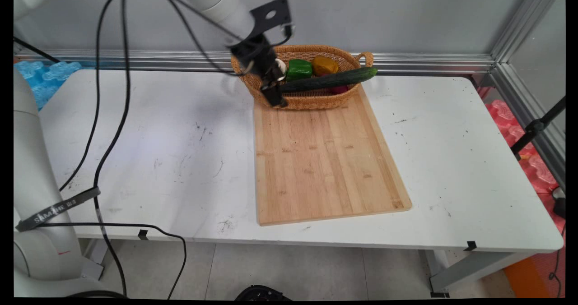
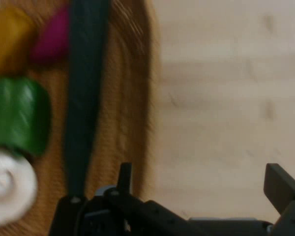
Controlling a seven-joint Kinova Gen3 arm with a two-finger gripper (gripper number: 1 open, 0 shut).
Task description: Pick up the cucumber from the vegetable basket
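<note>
Fingers (image 2: 280, 187) spread wide, holding nothing, above wicker basket (image 1: 311, 98) rim beside cucumber (image 1: 329, 80), over cutting board (image 1: 320, 160).

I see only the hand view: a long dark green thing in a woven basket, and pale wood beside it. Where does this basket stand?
Observer: The basket stands at the far end of a long cutting board.
Operator: Does the green thing lie fully inside?
Observer: No. The cucumber juts out over the rim at the basket's right end, beside the handle.
Operator: Where is my gripper over the basket?
Observer: The gripper hangs at the basket's left end, over its near rim.
</note>
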